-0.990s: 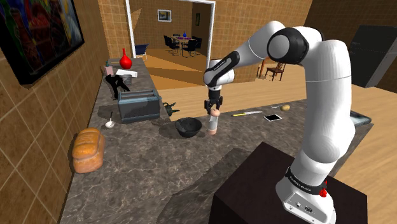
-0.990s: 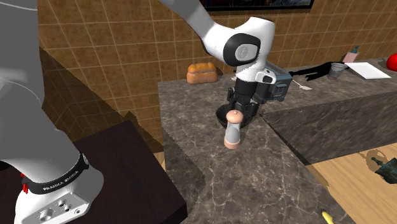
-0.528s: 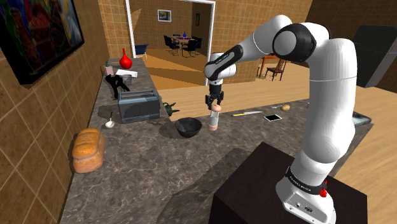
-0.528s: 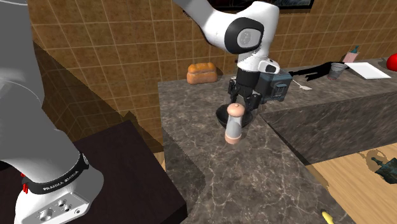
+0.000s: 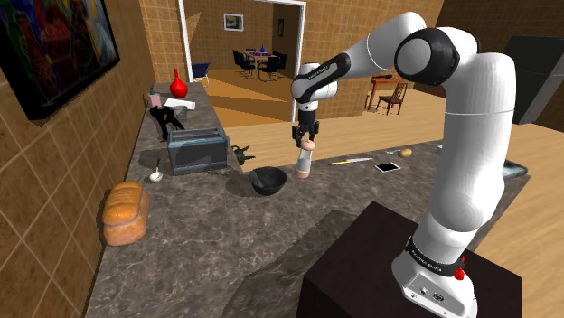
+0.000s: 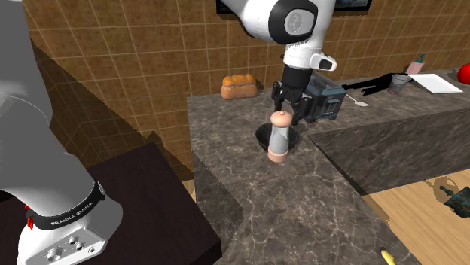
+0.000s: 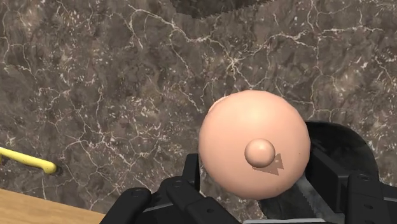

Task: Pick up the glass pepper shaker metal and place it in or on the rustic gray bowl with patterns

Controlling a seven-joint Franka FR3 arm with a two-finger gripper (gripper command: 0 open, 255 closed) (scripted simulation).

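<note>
My hand (image 6: 282,113) was closed on the rounded, peach-coloured cap of the pepper shaker (image 6: 278,141). The shaker was straight below the hand and upright, its long axis vertical, cap toward my palm and base toward the counter (image 5: 208,244). It was just beside the dark bowl (image 5: 267,186), outside the rim. I judged a short sideways carry would bring it over the bowl.

Above countertop (image 5: 208,244), pepper shaker (image 5: 305,163) just beside bowl (image 5: 267,181); toaster (image 5: 197,150) beyond.
</note>
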